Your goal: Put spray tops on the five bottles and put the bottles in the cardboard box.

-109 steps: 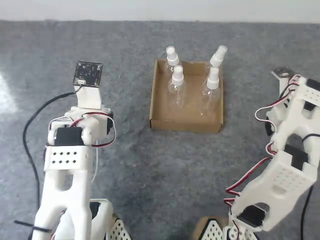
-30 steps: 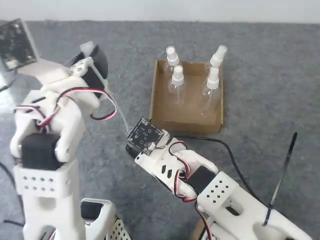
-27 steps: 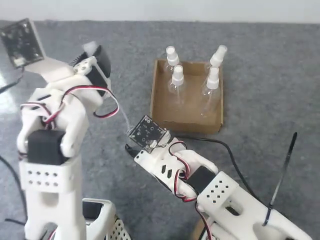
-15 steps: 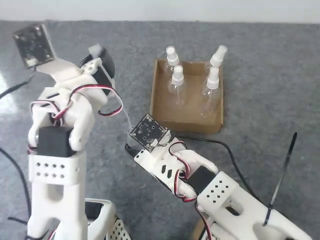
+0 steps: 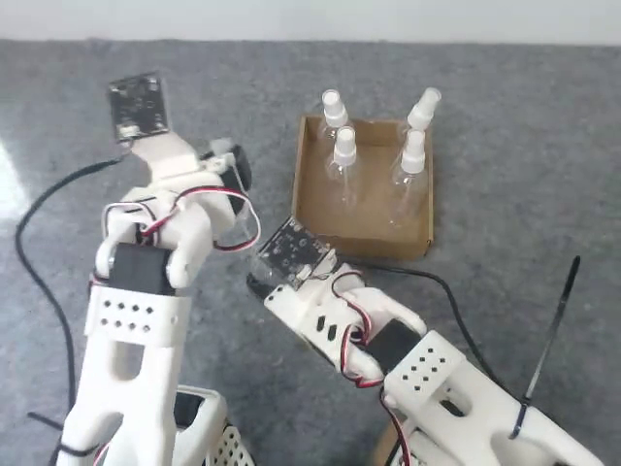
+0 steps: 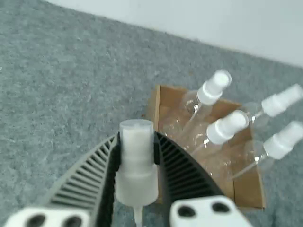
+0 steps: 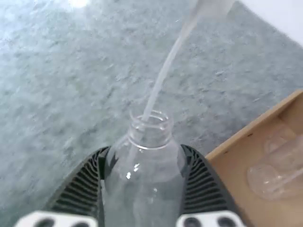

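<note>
My left gripper (image 6: 136, 138) is shut on a white spray top (image 6: 136, 165) and holds it above the bottle; in the high view this spray top (image 5: 223, 150) sits left of the cardboard box (image 5: 359, 241). My right gripper (image 7: 144, 151) is shut on a clear bottle (image 7: 144, 175) with an open neck. The top's thin tube (image 7: 163, 78) runs down into that neck. The cap itself is still well above the rim. Several capped bottles (image 5: 344, 160) stand in the box.
The right arm's wrist camera board (image 5: 291, 250) sits just in front of the box's near left corner. Grey carpet surrounds the box, with open floor to its right. A black cable tie (image 5: 553, 330) sticks up at the lower right.
The left arm has swung right and down with the spray top, bringing it over the bottle held by the right arm. The right arm has barely moved in the last second.
</note>
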Tool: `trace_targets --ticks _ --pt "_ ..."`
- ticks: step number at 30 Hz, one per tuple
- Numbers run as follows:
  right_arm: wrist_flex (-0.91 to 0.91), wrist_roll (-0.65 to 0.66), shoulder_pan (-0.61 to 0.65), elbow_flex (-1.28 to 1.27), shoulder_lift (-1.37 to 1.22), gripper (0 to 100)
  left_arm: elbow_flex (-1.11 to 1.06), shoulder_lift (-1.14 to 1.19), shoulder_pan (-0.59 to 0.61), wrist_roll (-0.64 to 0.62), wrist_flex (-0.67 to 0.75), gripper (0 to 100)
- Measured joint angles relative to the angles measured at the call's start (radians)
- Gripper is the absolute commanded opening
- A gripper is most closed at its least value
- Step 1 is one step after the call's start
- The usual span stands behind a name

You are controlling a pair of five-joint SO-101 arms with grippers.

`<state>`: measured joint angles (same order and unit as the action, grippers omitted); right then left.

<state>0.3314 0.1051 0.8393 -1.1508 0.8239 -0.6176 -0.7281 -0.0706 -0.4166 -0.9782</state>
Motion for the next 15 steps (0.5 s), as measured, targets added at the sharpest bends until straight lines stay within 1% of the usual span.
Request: trace_targets --ticks 2,5,7,10,15 --pt "-0.025 -0.026 -0.025 -0.003 -0.002 0.6 -0.014 0.0 -0.029 0.005 0.0 1" --pt "-0.046 -0.121 -0.046 -0.009 -0.003 0.6 -0.015 0.0 -0.057 0.005 -0.017 1" --pt "-0.051 -0.163 -0.048 -0.009 -0.003 0.6 -0.015 -0.002 -0.074 0.017 -0.038 1" --pt "-0.051 -0.178 -0.048 -0.009 -0.003 0.6 -0.015 -0.002 -0.095 0.055 -0.051 1" --pt "-0.068 -0.186 -0.051 -0.031 -0.002 0.6 -0.015 -0.003 -0.104 0.069 -0.106 1"
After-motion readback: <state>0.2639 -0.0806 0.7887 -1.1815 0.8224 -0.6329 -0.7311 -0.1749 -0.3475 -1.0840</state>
